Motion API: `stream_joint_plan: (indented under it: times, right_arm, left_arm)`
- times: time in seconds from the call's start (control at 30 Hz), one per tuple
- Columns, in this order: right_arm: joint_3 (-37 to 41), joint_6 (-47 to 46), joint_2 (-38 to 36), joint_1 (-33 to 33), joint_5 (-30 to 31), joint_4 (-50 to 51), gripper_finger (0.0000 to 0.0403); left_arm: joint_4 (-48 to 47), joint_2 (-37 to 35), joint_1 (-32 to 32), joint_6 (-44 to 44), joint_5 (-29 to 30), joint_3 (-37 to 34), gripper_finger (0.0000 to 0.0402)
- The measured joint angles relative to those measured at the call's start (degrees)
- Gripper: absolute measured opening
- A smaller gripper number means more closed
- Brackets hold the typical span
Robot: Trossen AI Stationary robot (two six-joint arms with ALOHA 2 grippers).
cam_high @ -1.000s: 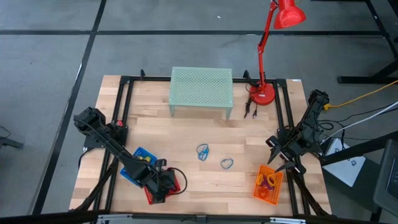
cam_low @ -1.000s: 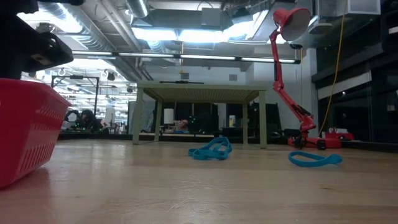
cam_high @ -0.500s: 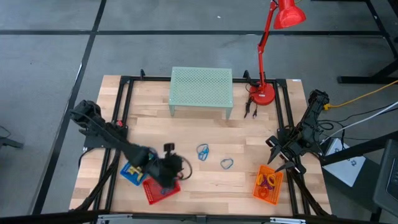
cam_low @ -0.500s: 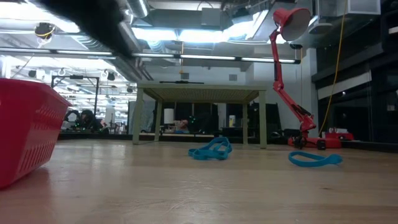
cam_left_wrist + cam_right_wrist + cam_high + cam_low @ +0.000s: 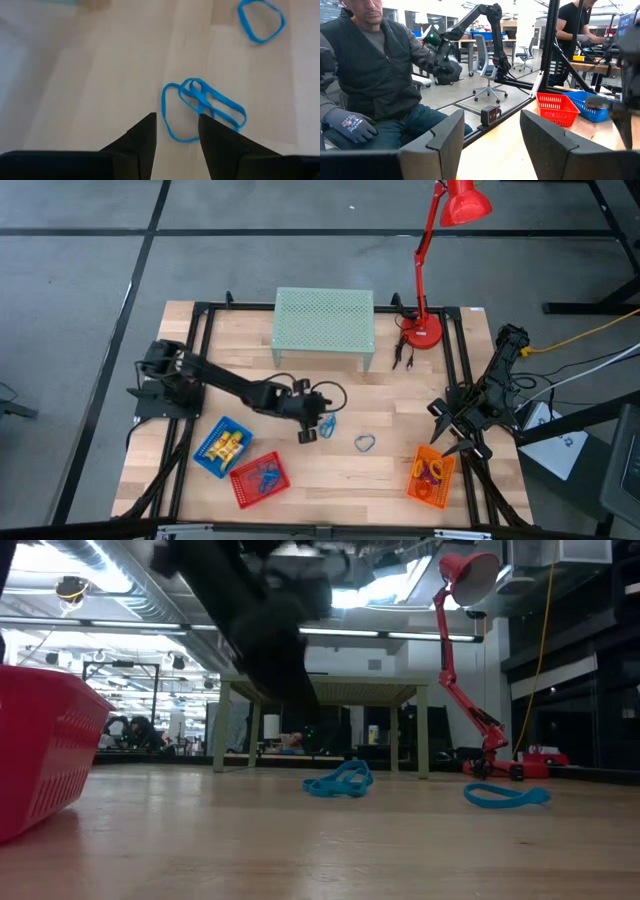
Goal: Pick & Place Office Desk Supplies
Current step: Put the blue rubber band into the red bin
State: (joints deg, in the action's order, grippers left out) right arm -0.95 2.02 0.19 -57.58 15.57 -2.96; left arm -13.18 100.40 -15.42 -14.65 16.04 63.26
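Bare tabletop (image 5: 400,405) around blue loops (image 5: 326,423); green riser (image 5: 324,320) behind.

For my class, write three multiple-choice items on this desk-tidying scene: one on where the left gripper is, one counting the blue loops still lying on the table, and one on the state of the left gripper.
1. Where is the left gripper?
A. Over the red basket
B. Beside the tangled blue loops near mid-table
C. At the lamp's base

2. How many groups of blue loops lie loose on the table?
A. Two: a tangle and a single loop
B. Four
C. None

3. What is the state of the left gripper?
A. Shut on a yellow block
B. Shut on a loop
C. Open, holding nothing

Answers:
1 B: the high view shows it next to the tangled loops, away from the red basket.
2 A: the left wrist view shows the tangle and a single loop apart.
3 C: its fingers stand apart with bare table between them.
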Motion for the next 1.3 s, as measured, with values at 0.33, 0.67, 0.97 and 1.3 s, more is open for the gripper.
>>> stream_joint_plan:
  times: [0.33, 0.67, 0.97, 1.3]
  right_arm:
    - [0.00, 0.02, 0.00, -0.02, 0.00, -0.01, 0.0194]
    - [0.00, 0.02, 0.00, -0.02, 0.00, -0.02, 0.0194]
    - [0.00, 0.02, 0.00, -0.02, 0.00, 0.00, 0.0194]
    - [0.00, 0.01, 0.00, -0.02, 0.00, -0.02, 0.0195]
  left_arm:
    - [3.85, 10.15, 3.06, 0.49, -3.22, 0.17, 0.0143]
    - [3.14, 11.19, 3.58, 3.19, -5.43, 0.20, 0.0088]
    - [-2.65, 10.79, 3.95, 2.33, -5.05, 0.15, 0.0003]
    - [-21.40, -5.39, 1.57, -2.79, 10.76, -0.04, 0.0003]
